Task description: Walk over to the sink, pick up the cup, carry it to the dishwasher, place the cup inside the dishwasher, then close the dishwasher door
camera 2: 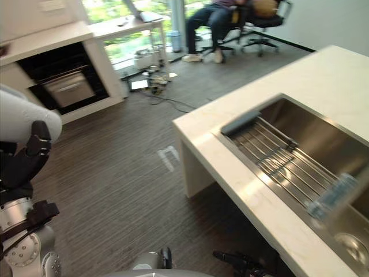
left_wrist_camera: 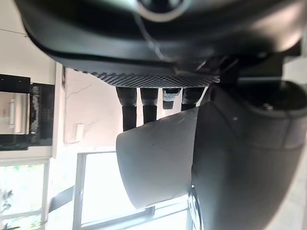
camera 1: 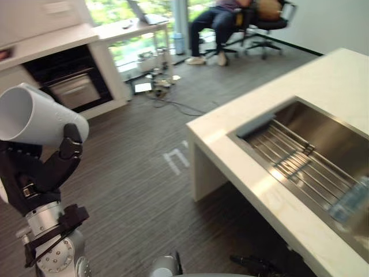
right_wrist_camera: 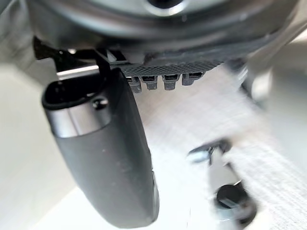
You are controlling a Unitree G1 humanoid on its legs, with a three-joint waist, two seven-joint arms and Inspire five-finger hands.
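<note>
Left wrist view: fingers clasp smooth cup.

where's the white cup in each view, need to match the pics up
Left eye view: white cup at the left edge, lying sideways in the left robot hand.
Right eye view: again at the left edge, partly cut off.
Left wrist view: centre, gripped by that hand.
Right wrist view: the right robot hand, close up.
Shared landmark: the dark oven bay, upper left in both eye views.
</note>
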